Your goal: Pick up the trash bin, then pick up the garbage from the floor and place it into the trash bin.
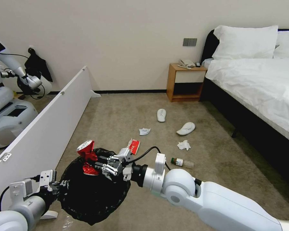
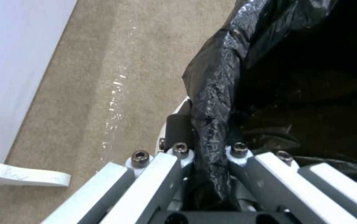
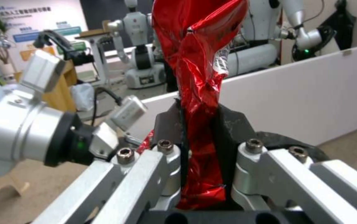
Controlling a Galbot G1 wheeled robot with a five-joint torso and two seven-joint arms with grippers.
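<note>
Clamped on the crumpled red wrapper [image 3: 199, 102], our right gripper [image 1: 98, 163] hung just over the wide mouth of the trash bin [image 1: 93, 195], its arm reaching in from our lower right, forearm roughly level. Our left gripper [image 2: 209, 174] pinched the bin's bag-covered rim [image 2: 213, 124] from our left side, holding it off the carpet [image 1: 215, 186]. A white partition board [image 1: 48, 128] ran close along our left. Just beyond the bin lay a red-and-white wrapper [image 1: 134, 146] and a small bottle [image 1: 182, 162]; farther off, 2 crumpled tissues [image 1: 184, 145] and 2 white slippers [image 1: 186, 128]. Behind them stood a wooden nightstand [image 1: 184, 83], with a bed [image 1: 260, 83] on our right.
</note>
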